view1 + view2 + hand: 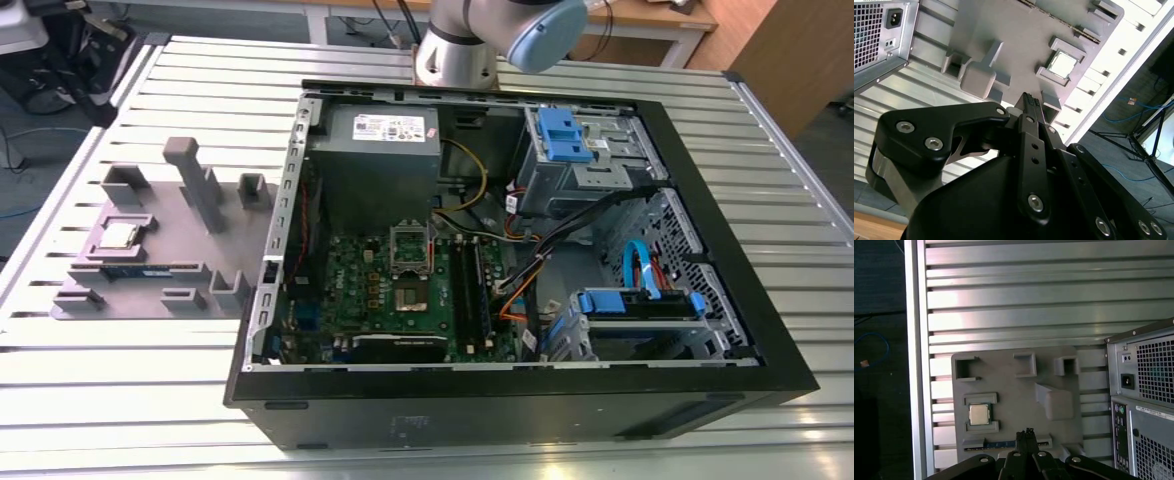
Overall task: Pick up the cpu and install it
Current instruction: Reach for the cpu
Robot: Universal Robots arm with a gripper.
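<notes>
Cpu (123, 235) sits seated in its square pocket on the grey holder tray (167, 245). The tray lies on the slatted table (134, 400), at the exterior view's left of the open computer case (534, 385). A memory stick (140, 271) lies in a slot just beside the cpu.

Exterior view: arm (467, 45) at the far side of the case. Green board (387, 300) lies inside, with its metal-framed socket (410, 245).

Second wrist view: pincer (1030, 99) narrow, tips pressed together, nothing held. It is over the tray and apart from the cpu (1063, 64).

First wrist view: pincer (1027, 432) by the memory stick (1004, 444), cpu (979, 414) near it and untouched. This view also shows the case's vented rear panel (1149, 390).
</notes>
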